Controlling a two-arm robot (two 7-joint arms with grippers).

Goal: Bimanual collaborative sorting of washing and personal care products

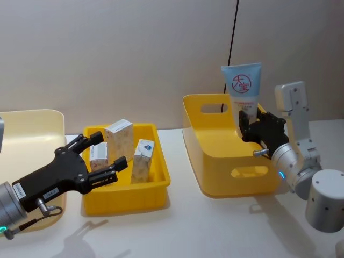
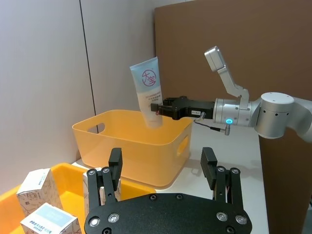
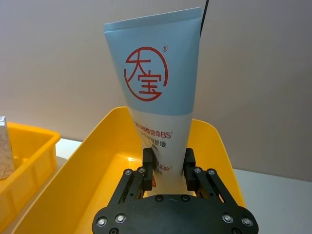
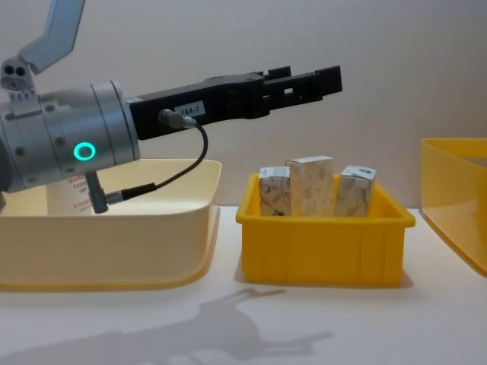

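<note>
Your right gripper (image 1: 244, 122) pinches the light-blue squeeze tube (image 1: 242, 86) upright over the handled yellow bin (image 1: 236, 183), not yet let go, while your left gripper (image 1: 110, 149) hovers spread above three white cartons (image 1: 119, 137) standing in the shallow yellow tray (image 1: 123, 201), so sorting looks partway done.

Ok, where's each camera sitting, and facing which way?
Head: high, looking down on tray and bin; left gripper, right gripper show.
Chest: low, facing across at cartons; left arm overhead.
Left wrist: behind open left gripper, facing tube.
Right wrist: behind right gripper clamping tube.
Shared: head and both wrists show the held tube.
</note>
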